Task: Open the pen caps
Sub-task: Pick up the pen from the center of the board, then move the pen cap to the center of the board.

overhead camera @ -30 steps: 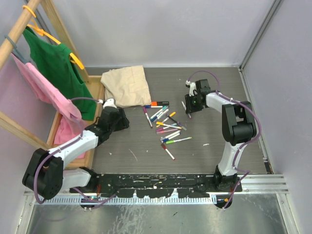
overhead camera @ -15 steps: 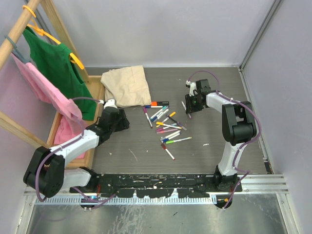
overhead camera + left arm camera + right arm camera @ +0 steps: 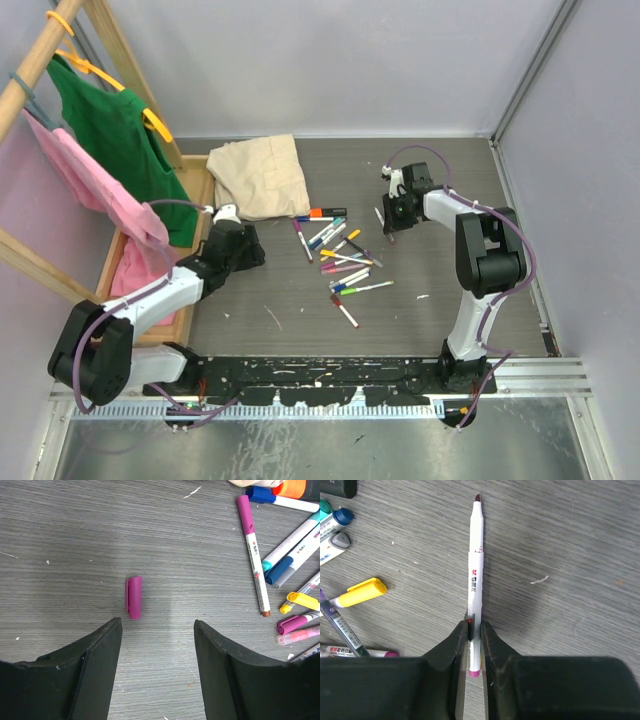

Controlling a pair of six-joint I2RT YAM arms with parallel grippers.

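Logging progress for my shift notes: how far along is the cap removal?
Done: one pen is uncapped, tip bare, and a loose magenta cap lies on the table. In hand: the right tool grips that pen; the left tool hangs open by the cap. Left: many pens in the pile have caps on, such as the yellow cap.

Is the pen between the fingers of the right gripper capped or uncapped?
Uncapped: the pen has its bare dark tip exposed at the far end.
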